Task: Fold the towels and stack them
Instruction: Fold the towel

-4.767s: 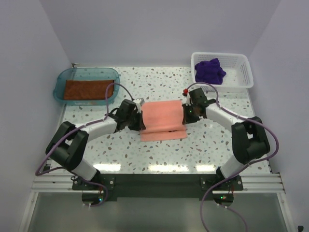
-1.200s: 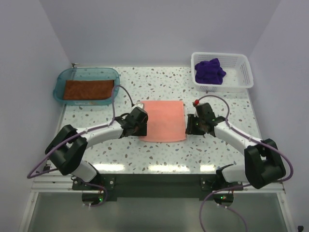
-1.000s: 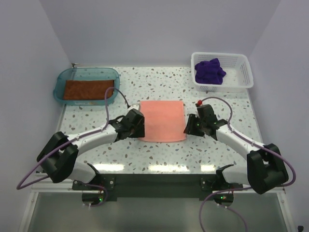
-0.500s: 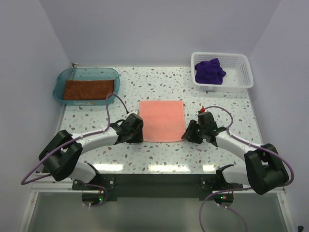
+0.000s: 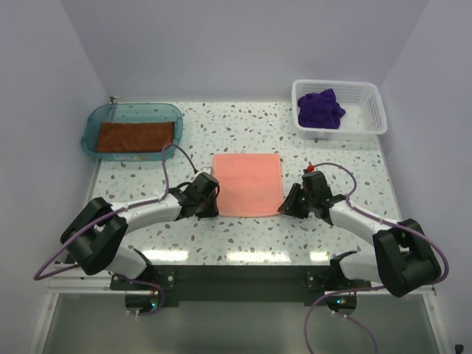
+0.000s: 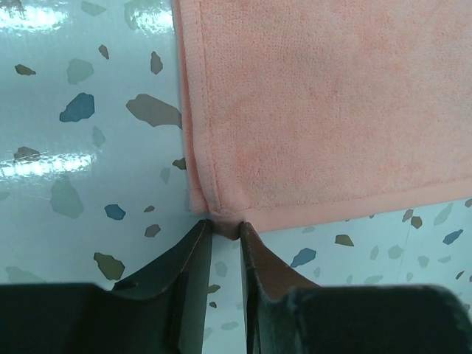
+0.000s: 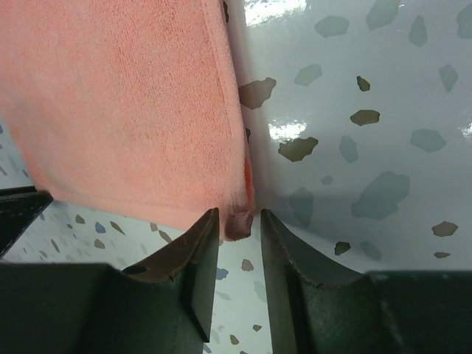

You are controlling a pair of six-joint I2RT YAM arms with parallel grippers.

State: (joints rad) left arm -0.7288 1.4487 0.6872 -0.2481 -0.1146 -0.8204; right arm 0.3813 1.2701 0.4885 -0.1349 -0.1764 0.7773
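Observation:
The salmon pink towel (image 5: 248, 184) lies flat in the middle of the table, folded into a rectangle. My left gripper (image 5: 214, 212) is at its near left corner, and the left wrist view shows that gripper (image 6: 225, 230) pinching the corner of the pink towel (image 6: 332, 110) between its fingertips. My right gripper (image 5: 283, 211) is at the near right corner. In the right wrist view, the corner of the pink towel (image 7: 125, 96) sits between that gripper's (image 7: 240, 217) jaws, with a gap to the right finger. The rust brown towel (image 5: 135, 136) and the purple towel (image 5: 321, 108) lie apart.
The brown towel rests flat in a teal tray (image 5: 92, 122) at the back left. The purple towel is bunched in a white mesh basket (image 5: 372, 103) at the back right. Speckled tabletop surrounds the pink towel on every side.
Both grippers slid toward me along the pink towel's sides to its near corners. The left jaws widened slightly and so did the right jaws. The towel's raised top layer came down over its near strip.

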